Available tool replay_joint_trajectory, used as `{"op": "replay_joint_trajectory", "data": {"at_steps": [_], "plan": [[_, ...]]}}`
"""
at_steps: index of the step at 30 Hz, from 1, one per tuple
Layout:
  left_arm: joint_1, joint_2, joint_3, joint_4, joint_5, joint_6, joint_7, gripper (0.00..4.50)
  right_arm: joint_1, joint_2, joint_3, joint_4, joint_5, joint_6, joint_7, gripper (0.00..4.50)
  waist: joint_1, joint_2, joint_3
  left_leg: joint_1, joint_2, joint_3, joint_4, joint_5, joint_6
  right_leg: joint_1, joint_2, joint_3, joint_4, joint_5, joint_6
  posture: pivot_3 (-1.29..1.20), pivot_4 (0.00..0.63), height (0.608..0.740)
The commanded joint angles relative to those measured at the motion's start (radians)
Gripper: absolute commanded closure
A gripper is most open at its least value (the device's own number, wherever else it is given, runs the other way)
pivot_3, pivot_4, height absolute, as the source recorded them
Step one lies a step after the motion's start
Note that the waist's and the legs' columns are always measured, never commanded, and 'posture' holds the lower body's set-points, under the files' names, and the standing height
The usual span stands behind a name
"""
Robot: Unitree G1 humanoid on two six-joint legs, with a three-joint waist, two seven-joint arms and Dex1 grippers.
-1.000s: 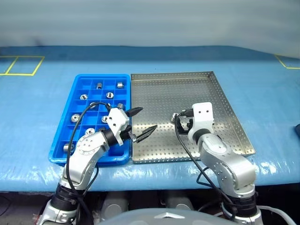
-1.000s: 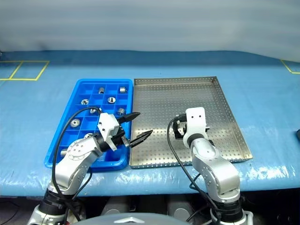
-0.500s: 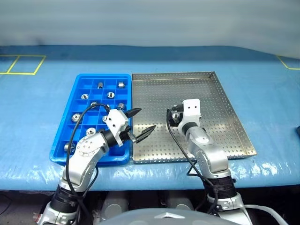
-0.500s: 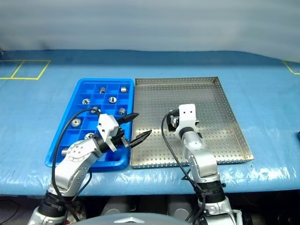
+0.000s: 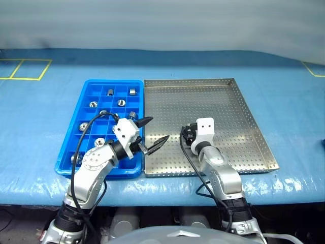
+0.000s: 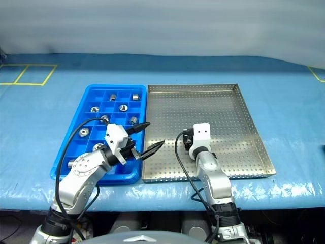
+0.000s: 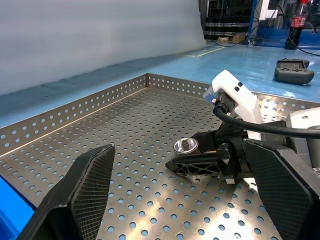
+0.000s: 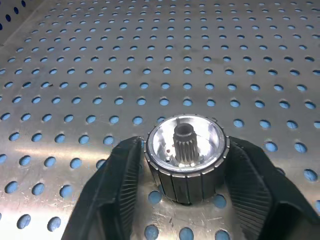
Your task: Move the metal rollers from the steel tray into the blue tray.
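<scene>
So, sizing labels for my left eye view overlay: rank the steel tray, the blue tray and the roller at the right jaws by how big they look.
1. steel tray
2. blue tray, clearly narrower
3. roller, tiny, mostly hidden by the right gripper

1. The blue tray lies on the table, just left of the steel tray; their long sides are touching.
2. Several metal rollers sit in separate compartments of the blue tray.
3. One roller stands upright on the steel tray's floor, towards its near left part.
</scene>
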Motion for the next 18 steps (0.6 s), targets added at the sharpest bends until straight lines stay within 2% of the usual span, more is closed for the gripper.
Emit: {"op": "replay_joint_trajectory", "data": {"at_steps": [1, 5, 11, 18], "plan": [[0.009, -0.014, 0.011, -0.051, 0.009, -0.021, 0.029, 0.00, 0.014, -0.004, 0.019, -0.110, -0.004, 0.017, 0.024, 2.79, 0.001, 0.000, 0.000, 0.000, 0.000, 0.000, 0.000, 0.000, 0.000, 0.000, 0.000, 0.000, 0.000, 0.000, 0.000, 0.14, 0.150, 0.740], [0.034, -0.010, 0.035, -0.063, 0.013, -0.036, 0.054, 0.00, -0.005, -0.035, 0.046, -0.209, -0.013, 0.080, 0.053, 2.79, 0.008, 0.000, 0.000, 0.000, 0.000, 0.000, 0.000, 0.000, 0.000, 0.000, 0.000, 0.000, 0.000, 0.000, 0.000, 0.17, 0.150, 0.740], [0.096, -0.010, 0.081, -0.107, 0.022, -0.053, 0.109, 0.00, -0.132, -0.124, 0.120, -0.366, -0.002, 0.267, 0.152, 2.79, 0.028, 0.000, 0.000, 0.000, 0.000, 0.000, 0.000, 0.000, 0.000, 0.000, 0.000, 0.000, 0.000, 0.000, 0.000, 0.24, 0.150, 0.740], [0.198, -0.014, 0.182, -0.191, 0.024, -0.066, 0.179, 0.00, -0.283, -0.130, 0.235, -0.382, 0.025, 0.370, 0.251, 2.79, 0.064, 0.000, 0.000, 0.000, 0.000, -0.002, -0.001, 0.000, 0.000, 0.000, 0.000, -0.003, 0.000, -0.001, -0.002, 0.33, 0.150, 0.740]]}}
